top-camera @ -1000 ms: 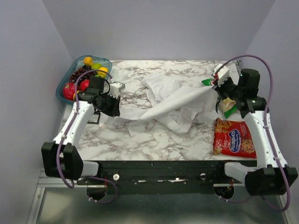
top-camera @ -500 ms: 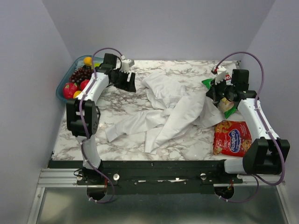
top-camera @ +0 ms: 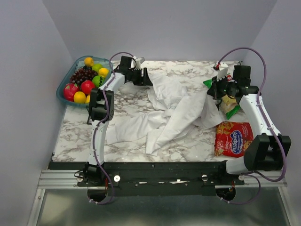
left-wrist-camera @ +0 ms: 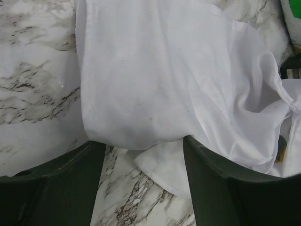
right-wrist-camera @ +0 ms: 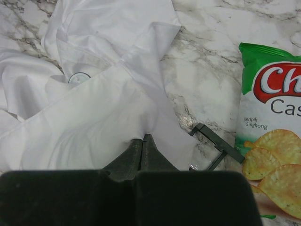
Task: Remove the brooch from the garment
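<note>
The garment lies crumpled across the middle of the marble surface, stopping short of its far edge. The left hand hangs over the shirt's far-left part, its fingers spread wide and holding nothing. The right hand, near the right edge beside a green chips bag, is pinched tight on a fold of cloth. A small round shape among the folds, seemingly the brooch, sits just beyond that pinch.

Rumpled garment across the middle, fruit bowl in far-left corner, snack packet on right, bare table near left.
</note>
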Controlling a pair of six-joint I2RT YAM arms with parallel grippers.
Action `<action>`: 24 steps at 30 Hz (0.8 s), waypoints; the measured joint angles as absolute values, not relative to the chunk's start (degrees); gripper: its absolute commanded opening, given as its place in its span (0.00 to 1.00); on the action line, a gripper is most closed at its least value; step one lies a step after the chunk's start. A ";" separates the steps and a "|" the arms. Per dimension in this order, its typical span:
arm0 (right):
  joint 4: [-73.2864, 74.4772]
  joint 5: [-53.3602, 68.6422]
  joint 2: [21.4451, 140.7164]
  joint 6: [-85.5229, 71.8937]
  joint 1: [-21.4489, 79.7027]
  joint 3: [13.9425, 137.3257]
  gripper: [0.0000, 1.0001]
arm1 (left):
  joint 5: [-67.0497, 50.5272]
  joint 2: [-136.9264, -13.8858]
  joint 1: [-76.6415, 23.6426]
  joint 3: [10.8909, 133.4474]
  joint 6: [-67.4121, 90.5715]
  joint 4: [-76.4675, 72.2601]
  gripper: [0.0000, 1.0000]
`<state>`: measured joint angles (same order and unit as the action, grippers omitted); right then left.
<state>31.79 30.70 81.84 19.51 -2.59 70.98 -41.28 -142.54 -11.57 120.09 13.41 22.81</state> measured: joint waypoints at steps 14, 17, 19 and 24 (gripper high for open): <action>32.38 29.61 88.40 15.77 -3.38 82.39 0.01 | -44.82 -140.33 -9.89 124.18 13.04 20.64 0.00; 30.46 29.63 90.78 13.67 -5.23 91.55 0.01 | -44.88 -132.92 -6.44 122.32 10.41 22.50 0.00; 28.64 29.67 91.79 12.16 -6.55 96.36 0.01 | -44.84 -126.41 -3.49 120.57 8.62 23.00 0.00; 25.39 30.87 93.54 7.38 -9.30 105.08 0.01 | -44.18 -109.03 3.31 116.66 3.33 24.10 0.00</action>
